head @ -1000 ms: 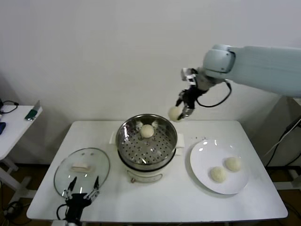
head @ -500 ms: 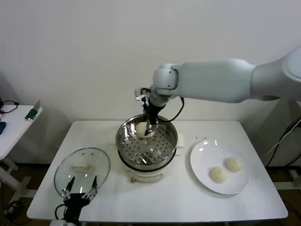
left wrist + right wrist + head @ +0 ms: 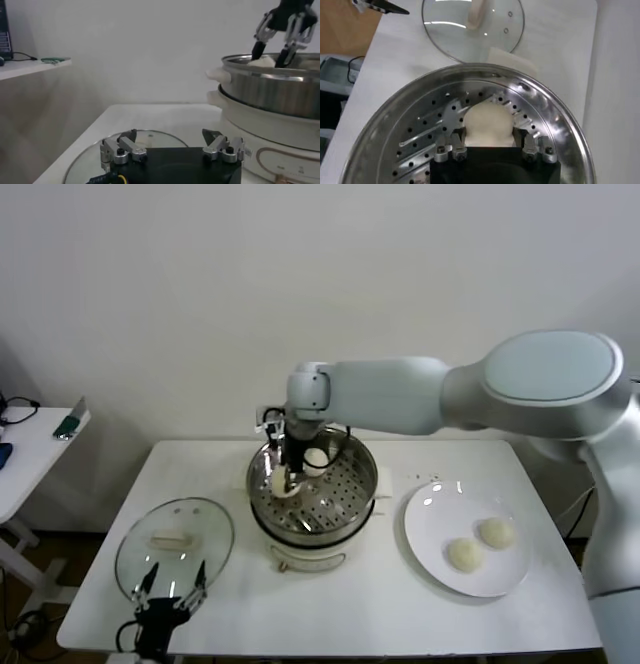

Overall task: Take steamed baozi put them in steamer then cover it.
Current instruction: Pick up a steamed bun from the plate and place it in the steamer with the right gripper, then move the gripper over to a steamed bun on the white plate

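Step in hand: second baozi being set on left side of steamer tray. Right gripper lowered inside pot, fingers opening around it. One bun already at far side; two more on plate, right. Left gripper parked wide open, empty, at near edge of cover, near-left. Next: straight lift clear of rim.

Right gripper: low inside the steamer, fingers flanking a bun, against its sides.
Bun: cream-white, smooth, resting on the perforated floor.
Steamer: shiny steel wall, round; tray floor with rows of holes.
Lid: clear glass, lying flat on the table left of the steamer, white handle up.
Table: white; lid close to one edge.
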